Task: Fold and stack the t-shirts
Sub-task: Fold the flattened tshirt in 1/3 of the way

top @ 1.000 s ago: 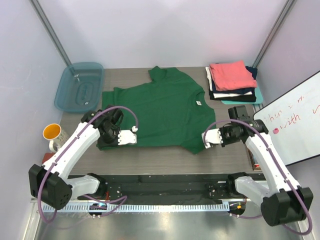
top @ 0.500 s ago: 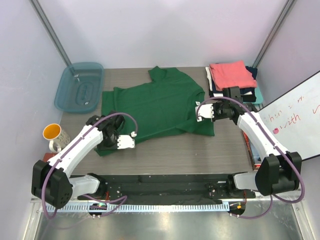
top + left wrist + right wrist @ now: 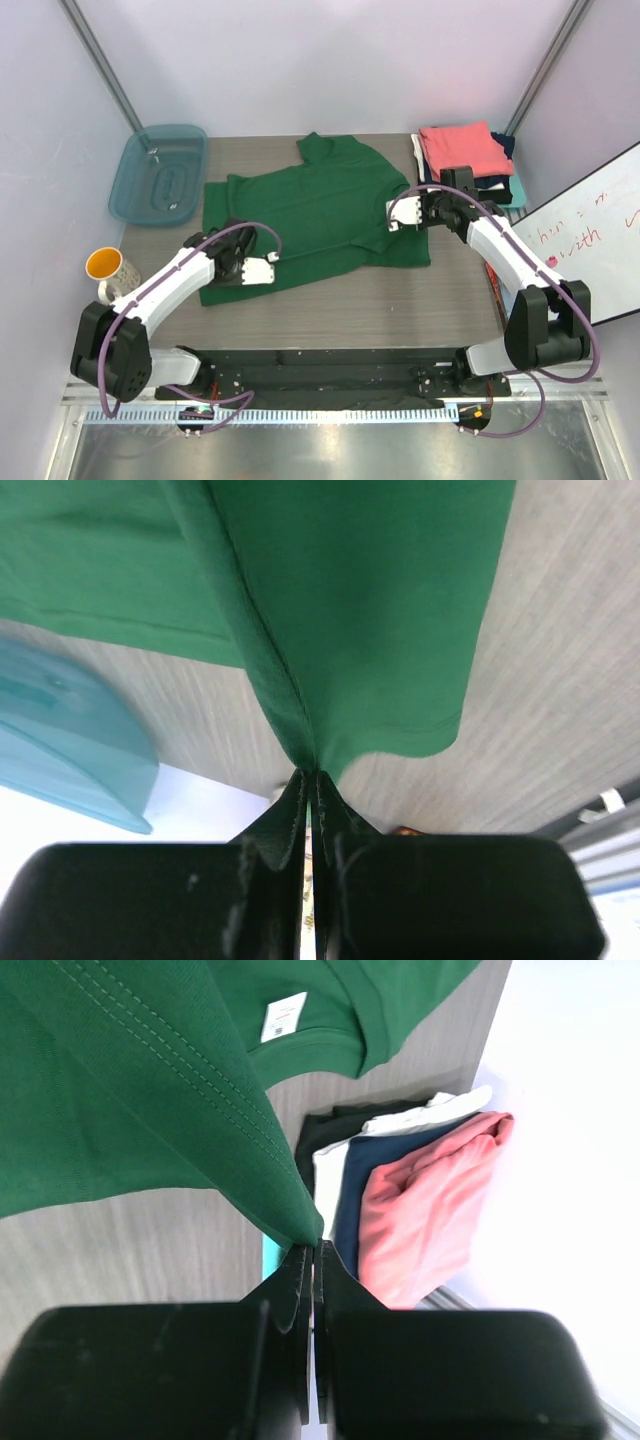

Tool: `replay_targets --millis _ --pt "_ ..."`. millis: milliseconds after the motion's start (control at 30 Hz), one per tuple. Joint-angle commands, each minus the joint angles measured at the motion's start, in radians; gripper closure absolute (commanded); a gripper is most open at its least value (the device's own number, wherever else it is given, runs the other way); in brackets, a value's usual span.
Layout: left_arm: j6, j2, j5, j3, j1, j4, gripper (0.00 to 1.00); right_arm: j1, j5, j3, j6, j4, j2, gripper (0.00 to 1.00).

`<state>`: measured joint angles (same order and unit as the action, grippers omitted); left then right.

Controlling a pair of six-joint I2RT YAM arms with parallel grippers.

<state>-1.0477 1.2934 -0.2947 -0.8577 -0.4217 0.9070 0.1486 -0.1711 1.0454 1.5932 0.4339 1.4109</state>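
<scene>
My left gripper (image 3: 264, 271) and right gripper (image 3: 397, 213) each pinch the shirt (image 3: 310, 205). It lies mid-table (image 3: 400, 300), long axis 9-to-3, collar at 3 o'clock, near the stack (image 3: 465, 160).

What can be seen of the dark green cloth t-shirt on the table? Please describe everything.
The dark green cloth t-shirt is a plain, soft knit with short sleeves, double-stitched hems and a small white label inside the collar. It lies spread on the grey wood-grain table, collar toward the right. The left gripper is shut on one pinched edge and the right gripper on another, so both pinched parts rise off the table.
</scene>
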Motion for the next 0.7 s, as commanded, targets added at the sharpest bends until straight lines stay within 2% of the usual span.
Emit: replay_targets --millis 0,667 --pt "-0.037 0.027 -0.04 -0.036 0.012 -0.079 1.0 0.005 -0.008 0.039 0.002 -0.144 0.034 0.99" --pt "-0.101 0.121 -0.089 -0.095 0.061 -0.192 1.0 0.034 -0.011 0.031 0.014 -0.354 0.135 0.99"
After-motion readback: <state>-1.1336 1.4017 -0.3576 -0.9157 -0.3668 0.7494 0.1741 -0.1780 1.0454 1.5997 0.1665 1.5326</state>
